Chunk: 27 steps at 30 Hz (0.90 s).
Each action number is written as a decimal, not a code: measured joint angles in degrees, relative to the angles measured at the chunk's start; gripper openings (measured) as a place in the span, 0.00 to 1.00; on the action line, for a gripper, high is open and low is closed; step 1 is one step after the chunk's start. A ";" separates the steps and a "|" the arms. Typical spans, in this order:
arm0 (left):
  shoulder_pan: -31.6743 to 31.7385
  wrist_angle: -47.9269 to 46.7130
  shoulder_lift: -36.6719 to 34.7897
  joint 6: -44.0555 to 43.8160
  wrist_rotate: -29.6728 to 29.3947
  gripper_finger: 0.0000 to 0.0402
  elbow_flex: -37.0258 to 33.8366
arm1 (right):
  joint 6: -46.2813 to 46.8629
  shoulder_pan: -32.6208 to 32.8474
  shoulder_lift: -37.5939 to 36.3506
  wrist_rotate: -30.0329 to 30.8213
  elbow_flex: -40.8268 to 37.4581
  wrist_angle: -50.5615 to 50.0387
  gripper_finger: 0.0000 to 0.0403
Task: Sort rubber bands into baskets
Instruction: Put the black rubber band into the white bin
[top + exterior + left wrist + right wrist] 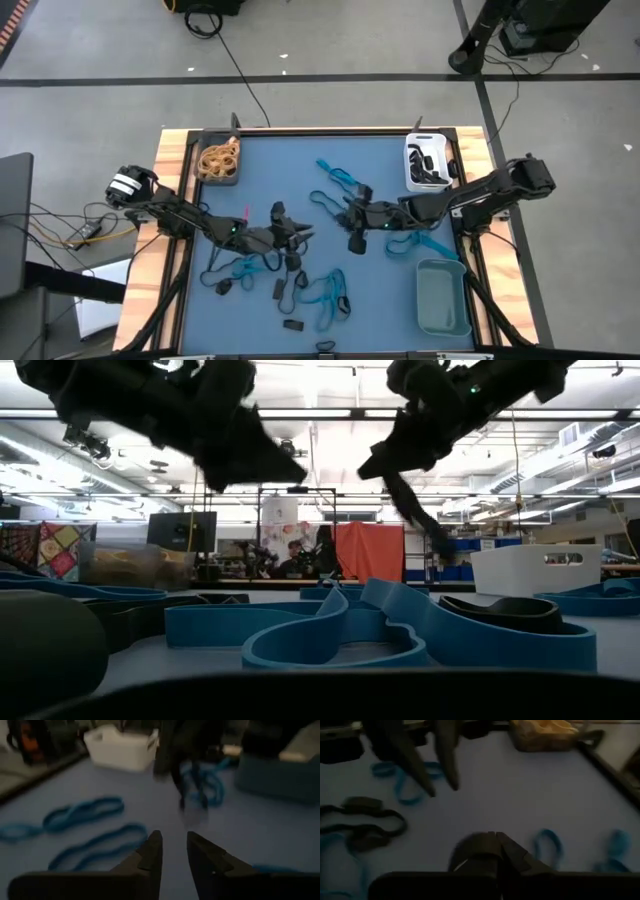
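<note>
Far left on the blue mat (280,160): dark basket (217,162) at the back corner, heaped with tan rubber bands (219,157). Toward the near edge, loose blue rubber bands (325,292) and black rubber bands (286,289) strewn about (several tangled, count hard to make out). Left gripper (300,236) well above mid-table, fingers (152,851) a narrow way apart in its wrist view, nothing between them. Right gripper (355,242) just beside it, jaws pressed together; in the low view a dark strand (415,510) dangling beneath, likely a black band, though blurred and backlit. Further right, white basket (425,165) at the back corner with black bands inside. Grey-teal basket (442,296) at the near right, inside looking bare from above. Low view's foreground blocked by blurred band edges.
</note>
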 joint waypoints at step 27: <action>-0.33 -6.02 0.02 -5.43 0.83 0.26 -0.02 | 9.26 -19.98 -24.93 42.88 0.02 -48.29 0.01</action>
